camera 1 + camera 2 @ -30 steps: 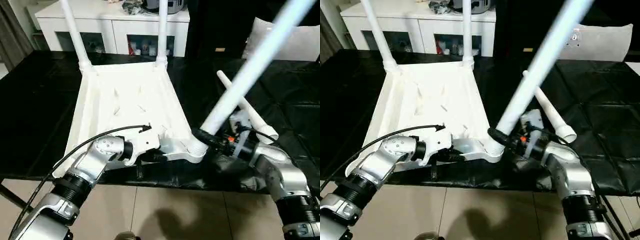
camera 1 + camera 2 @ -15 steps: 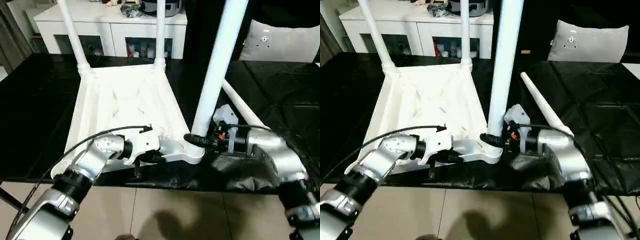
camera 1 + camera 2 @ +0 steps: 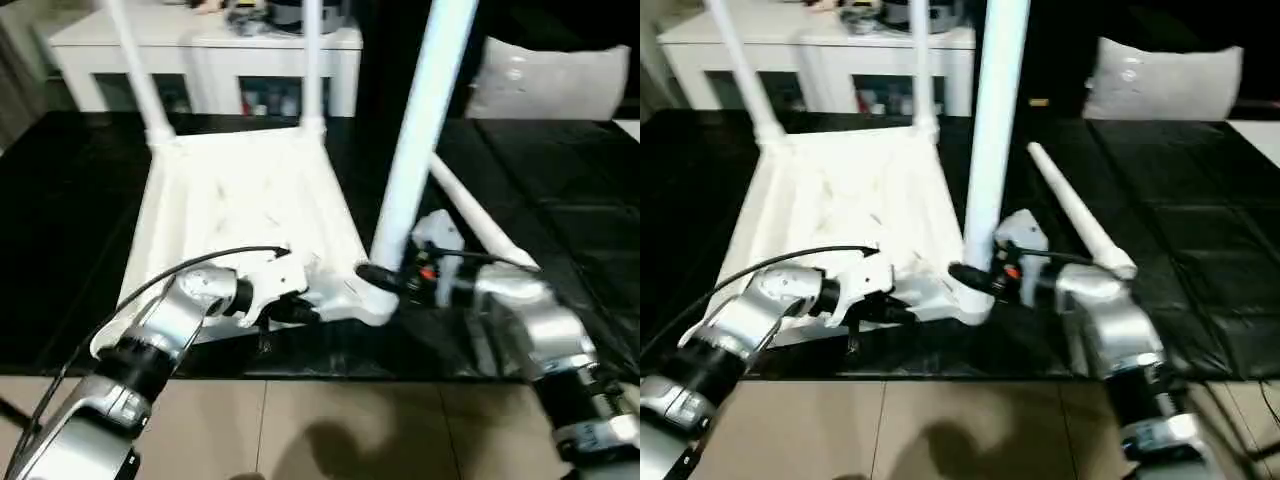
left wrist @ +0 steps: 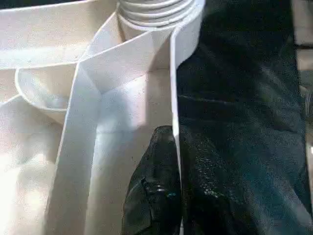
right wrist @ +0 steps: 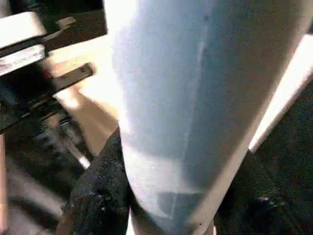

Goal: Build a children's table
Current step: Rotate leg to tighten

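The children's table lies upside down on a black-covered work surface, ribbed underside up, its near edge close to that surface's front edge, with tiled floor below.

Left arm: silver forearm reaches in from the lower left, wrist bent toward the table's near rim. The left gripper has its black fingers together, pinching the thin rim wall beside the near-right corner socket; the wrist view shows one finger on each side of the wall.

Right arm: forearm comes in from the lower right, wrist turned inward. The right gripper is clamped on the base of a table leg, which stands nearly upright at the corner socket. Whether the leg's end is fully seated cannot be made out.

Two far legs stand in the far corner sockets; their tops are cut off by the frame edge, as is the held leg's. A fourth leg lies loose on the black surface to the right, its lower end partly hidden behind the right wrist.

Open black surface lies to the right and left of the table. Behind are a white cabinet and a white cushion.
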Robot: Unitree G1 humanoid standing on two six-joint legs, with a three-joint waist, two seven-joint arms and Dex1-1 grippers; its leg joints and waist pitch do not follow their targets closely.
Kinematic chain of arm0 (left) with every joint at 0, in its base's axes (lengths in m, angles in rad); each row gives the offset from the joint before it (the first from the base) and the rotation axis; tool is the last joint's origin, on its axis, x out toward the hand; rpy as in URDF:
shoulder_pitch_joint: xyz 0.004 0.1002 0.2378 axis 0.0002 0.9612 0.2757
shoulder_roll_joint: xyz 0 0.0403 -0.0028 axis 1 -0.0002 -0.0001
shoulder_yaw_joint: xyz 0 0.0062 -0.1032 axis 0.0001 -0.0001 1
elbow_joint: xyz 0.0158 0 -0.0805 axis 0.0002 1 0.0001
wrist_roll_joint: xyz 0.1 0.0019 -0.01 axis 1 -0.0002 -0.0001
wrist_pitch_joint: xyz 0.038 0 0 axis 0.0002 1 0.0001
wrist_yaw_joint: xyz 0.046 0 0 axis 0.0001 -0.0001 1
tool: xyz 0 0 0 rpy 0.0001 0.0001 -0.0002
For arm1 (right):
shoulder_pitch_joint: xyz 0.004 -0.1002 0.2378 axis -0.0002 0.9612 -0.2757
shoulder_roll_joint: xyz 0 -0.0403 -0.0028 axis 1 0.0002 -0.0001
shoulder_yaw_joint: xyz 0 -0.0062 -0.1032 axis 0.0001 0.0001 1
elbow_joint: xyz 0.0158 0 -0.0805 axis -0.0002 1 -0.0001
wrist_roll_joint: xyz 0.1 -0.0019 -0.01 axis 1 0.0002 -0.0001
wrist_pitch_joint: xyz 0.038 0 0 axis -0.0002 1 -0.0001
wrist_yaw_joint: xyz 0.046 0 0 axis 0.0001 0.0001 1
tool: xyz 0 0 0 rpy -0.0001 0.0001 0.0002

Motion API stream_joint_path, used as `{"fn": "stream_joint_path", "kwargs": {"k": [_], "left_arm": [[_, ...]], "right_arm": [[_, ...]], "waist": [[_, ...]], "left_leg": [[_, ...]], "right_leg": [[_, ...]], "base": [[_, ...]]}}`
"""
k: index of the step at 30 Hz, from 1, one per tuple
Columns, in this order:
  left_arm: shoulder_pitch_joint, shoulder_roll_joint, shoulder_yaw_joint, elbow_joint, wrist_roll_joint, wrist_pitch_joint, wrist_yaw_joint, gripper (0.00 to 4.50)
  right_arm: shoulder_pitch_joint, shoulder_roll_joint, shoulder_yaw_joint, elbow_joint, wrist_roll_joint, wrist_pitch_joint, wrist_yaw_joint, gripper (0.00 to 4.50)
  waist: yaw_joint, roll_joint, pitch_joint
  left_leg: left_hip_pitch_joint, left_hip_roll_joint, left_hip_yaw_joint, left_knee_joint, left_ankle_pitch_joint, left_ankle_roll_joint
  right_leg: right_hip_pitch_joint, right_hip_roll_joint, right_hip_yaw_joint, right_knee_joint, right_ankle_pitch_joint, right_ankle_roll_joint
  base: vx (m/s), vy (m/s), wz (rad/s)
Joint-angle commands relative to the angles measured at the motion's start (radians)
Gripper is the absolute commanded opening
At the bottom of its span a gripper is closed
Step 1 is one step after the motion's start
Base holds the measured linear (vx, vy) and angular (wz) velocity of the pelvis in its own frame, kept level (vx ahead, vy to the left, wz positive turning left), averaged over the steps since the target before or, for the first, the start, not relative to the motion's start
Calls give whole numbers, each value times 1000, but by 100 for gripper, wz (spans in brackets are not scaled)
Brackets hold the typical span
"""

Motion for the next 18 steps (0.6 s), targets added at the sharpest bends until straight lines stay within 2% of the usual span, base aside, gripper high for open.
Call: {"fn": "stream_joint_path", "kwargs": {"k": [1, 2, 3, 4, 5, 6, 7, 8, 9, 11, 12, 13, 14, 17, 18], "left_arm": [[23, -95, 30, -104, -13, 138, 143, 0], [26, -116, 37, -114, -11, 164, 175, 0], [26, -156, 47, -127, -8, 206, 225, 0], [25, -183, 53, -135, -7, 233, 257, 0], [21, -211, 57, -139, -4, 252, 288, 0], [18, -228, 57, -138, -1, 256, 308, 0], [5, -279, 37, -134, 19, 251, 353, 0], [4, -293, 28, -145, 24, 259, 361, 0], [4, -293, 27, -146, 24, 259, 362, 0], [10, -296, -1, -184, 51, 279, 367, 0], [13, -288, -8, -189, 61, 276, 367, 0], [16, -277, -10, -187, 70, 270, 367, 0], [19, -270, -10, -188, 74, 271, 368, 0], [25, -257, -14, -199, 83, 274, 369, 0], [26, -256, -16, -203, 83, 278, 371, 0]], "right_arm": [[43, 67, -9, 100, -98, 176, -251, 186], [36, 86, -21, 104, -104, 190, -295, 186], [15, 120, -35, 126, -102, 202, -347, 186], [1, 141, -43, 142, -99, 210, -377, 186], [-18, 163, -54, 167, -94, 208, -408, 186], [-30, 175, -58, 185, -92, 205, -427, 186], [-78, 214, -61, 257, -92, 187, -489, 186], [-92, 228, -64, 279, -86, 186, -507, 186], [-93, 228, -65, 280, -85, 186, -508, 186], [-109, 254, -75, 297, -90, 203, -541, 186], [-111, 257, -74, 297, -96, 212, -541, 186], [-112, 256, -71, 299, -102, 221, -536, 186], [-112, 257, -70, 299, -108, 226, -538, 186], [-119, 263, -78, 316, -106, 212, -526, 186], [-124, 266, -81, 327, -103, 201, -521, 242]], "waist": [[-12, 5, -10], [-22, 2, -7], [-26, 2, -6], [-36, 0, -7], [-48, 0, -10], [-51, 2, -10], [-54, 1, -12], [-63, -10, -11], [-64, -7, -10], [-65, -7, -8], [-65, -6, -6], [-67, -10, -8], [-68, -7, -8], [-70, -6, -9], [-71, -6, -8]], "left_leg": [[20, 34, -30, -85, -548, -67], [25, 31, -35, -84, -566, -70], [26, 27, -36, -82, -576, -69], [21, 25, -42, -84, -581, -68], [16, 26, -44, -89, -589, -65], [15, 25, -45, -89, -590, -61], [16, 24, -43, -92, -585, -52], [12, 23, -43, -95, -574, -44], [9, 21, -44, -96, -571, -41], [17, 20, -42, -93, -583, -31], [15, 19, -43, -94, -589, -31], [11, 21, -46, -96, -593, -32], [10, 22, -47, -99, -605, -36], [8, 24, -51, -104, -628, -44], [5, 24, -52, -106, -628, -43]], "right_leg": [[-13, -77, 38, -120, -620, -106], [-20, -79, 33, -129, -673, -89], [-21, -77, 29, -134, -697, -74], [-16, -78, 22, -136, -702, -59], [-12, -78, 17, -136, -671, -60], [-9, -77, 13, -138, -659, -57], [-9, -77, 11, -141, -632, -58], [-6, -77, 7, -144, -606, -63], [-5, -78, 7, -144, -606, -62], [-18, -82, 13, -152, -636, -50], [-19, -82, 13, -153, -643, -48], [-14, -82, 11, -152, -642, -42], [-15, -82, 11, -152, -630, -41], [-11, -83, 8, -149, -585, -51], [-9, -83, 7, -149, -575, -53]], "base": [[0, 0, 0], [0, 0, 0], [0, 0, 0], [0, 0, 0], [0, 0, 0], [-27, 55, -10], [-27, 55, -10], [-15, 53, -8], [0, 0, 0], [0, 0, 0], [0, 0, 0], [0, 0, 0], [0, 0, 0], [0, 0, 0], [0, 0, 0]]}}
